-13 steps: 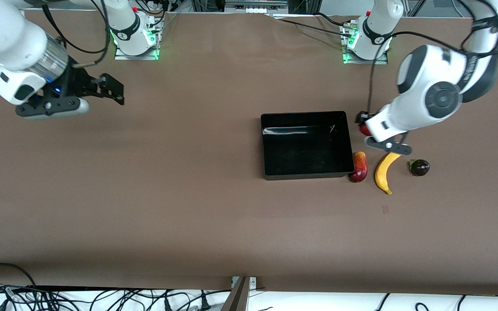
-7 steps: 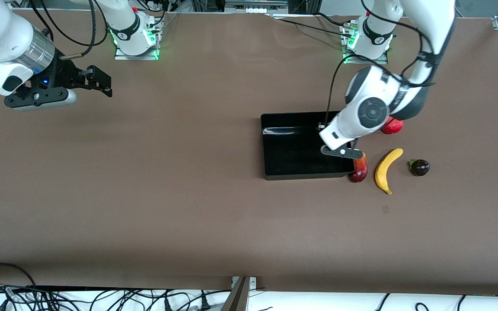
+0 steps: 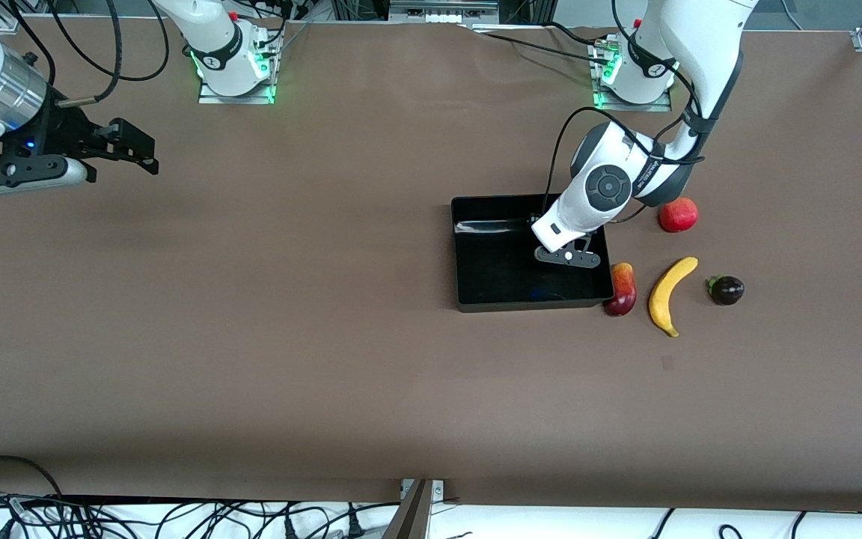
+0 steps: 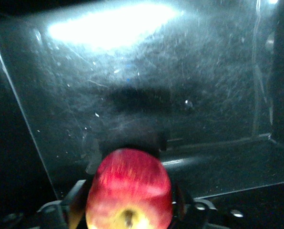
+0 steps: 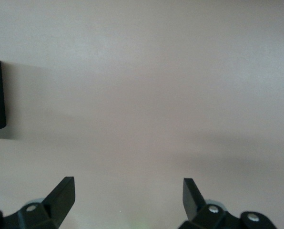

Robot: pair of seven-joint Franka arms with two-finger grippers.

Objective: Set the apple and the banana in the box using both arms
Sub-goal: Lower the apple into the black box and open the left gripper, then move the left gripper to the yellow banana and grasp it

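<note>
My left gripper (image 3: 567,257) is opening around the apple (image 4: 128,191), red with a yellow dimpled end, and has it low over the box (image 3: 491,262), near the box's wall at the left arm's end. In the front view the hand hides the apple. The left wrist view shows the box's glossy black floor (image 4: 132,71) under the apple. The banana (image 3: 667,296) lies on the table beside the box, toward the left arm's end. My right gripper (image 3: 139,146) is open and empty above the table at the right arm's end; its fingers (image 5: 61,195) stand wide apart.
An elongated red-yellow fruit (image 3: 622,290) lies against the box's outer corner, next to the banana. An evenly red round fruit (image 3: 678,215) sits farther from the front camera than the banana. A dark purple fruit (image 3: 726,290) sits beside the banana toward the left arm's end.
My left gripper has moved with the apple from beside the box to over its inside. The round red fruit has come into view. My right gripper has drawn back toward the right arm's end.
</note>
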